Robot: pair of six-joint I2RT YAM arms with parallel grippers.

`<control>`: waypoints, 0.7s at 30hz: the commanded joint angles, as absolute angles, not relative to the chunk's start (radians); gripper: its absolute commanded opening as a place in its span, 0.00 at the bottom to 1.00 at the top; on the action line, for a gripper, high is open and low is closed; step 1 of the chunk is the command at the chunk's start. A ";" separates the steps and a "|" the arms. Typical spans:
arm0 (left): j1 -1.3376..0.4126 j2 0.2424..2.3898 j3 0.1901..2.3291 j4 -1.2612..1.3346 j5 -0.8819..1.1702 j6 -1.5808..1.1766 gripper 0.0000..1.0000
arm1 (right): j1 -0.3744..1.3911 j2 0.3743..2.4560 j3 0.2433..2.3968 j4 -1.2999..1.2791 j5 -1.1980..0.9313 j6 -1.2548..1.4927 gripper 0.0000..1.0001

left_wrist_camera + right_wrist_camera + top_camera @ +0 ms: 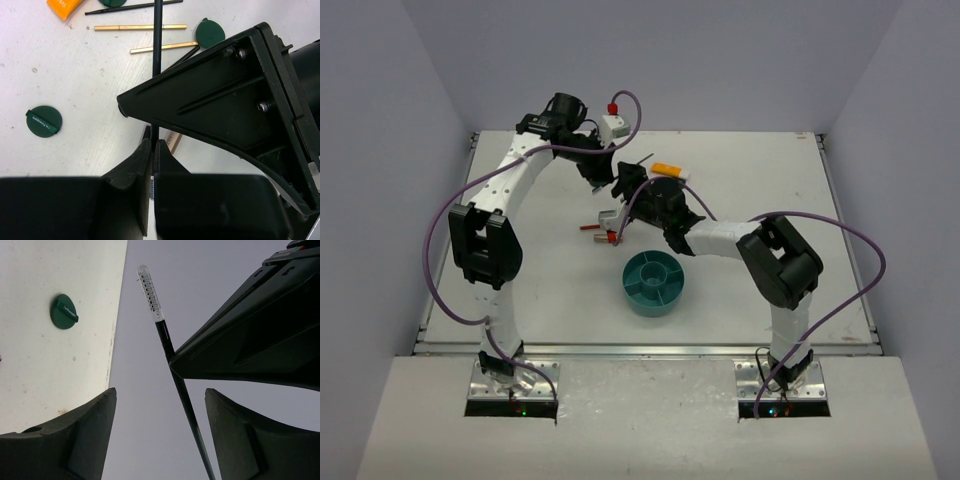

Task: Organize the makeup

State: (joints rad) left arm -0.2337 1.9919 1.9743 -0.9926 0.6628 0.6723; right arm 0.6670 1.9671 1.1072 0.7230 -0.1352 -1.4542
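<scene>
The left gripper (152, 145) is clamped on a thin black brush (157, 50), which it holds in the air above the far middle of the table (770, 180). The long axis of the brush runs lengthwise through the gap of the right gripper (160, 392). Its fingers stand apart, one on each side. Both arms reach forward and meet there. The teal bowl (628, 278) lies nearer, well apart.

We find white lettering on the orange packet (64, 6) at the upper left of the left wrist view (cut off by the edge, unreadable). The dark green compact (44, 121) at left carries small white print, too fine to read.
</scene>
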 commanded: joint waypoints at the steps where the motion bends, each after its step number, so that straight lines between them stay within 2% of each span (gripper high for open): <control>1: -0.242 1.945 1.981 -0.996 0.680 0.696 0.00 | 0.661 1.924 1.121 0.747 -0.144 -1.432 0.73; 21: -0.242 1.937 1.979 -1.031 0.736 0.706 0.00 | 0.640 1.979 1.179 0.696 -0.166 -1.410 0.70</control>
